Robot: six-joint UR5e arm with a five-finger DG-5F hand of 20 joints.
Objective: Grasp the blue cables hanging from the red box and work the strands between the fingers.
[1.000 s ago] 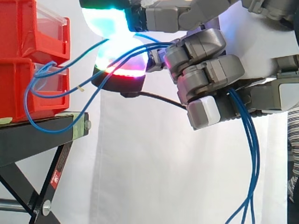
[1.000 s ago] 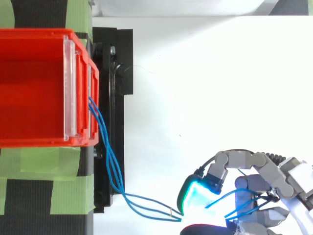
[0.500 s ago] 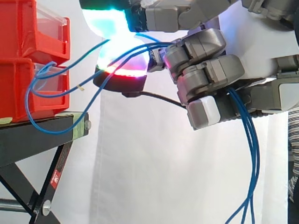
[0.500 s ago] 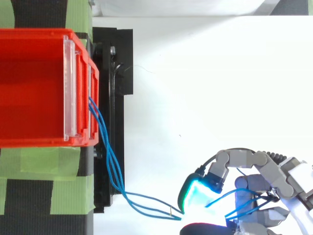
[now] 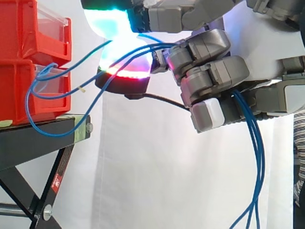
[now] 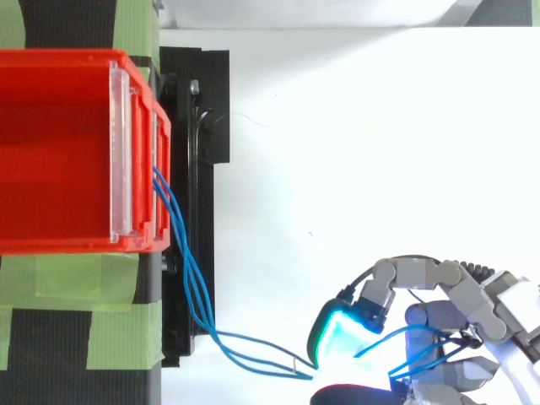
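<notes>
From the red bins point(image 5: 28, 62) on the black stand point(image 5: 38, 138), the blue cables point(image 5: 259, 157) loop rightward through the air into the hand point(image 5: 209, 76), whose curled fingers clamp the strands against its glowing pads point(image 5: 124, 57), the loose ends hanging below it.

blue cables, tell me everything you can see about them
The blue cables are thin, flexible strands that look plastic-coated. They leave the front of the lower red bin, droop in a loop past the edge of the black stand, then rise to the hand, whose curled fingers hold them. Beyond the hand the strands hang down, close together, and run out at the side view's bottom edge.
</notes>
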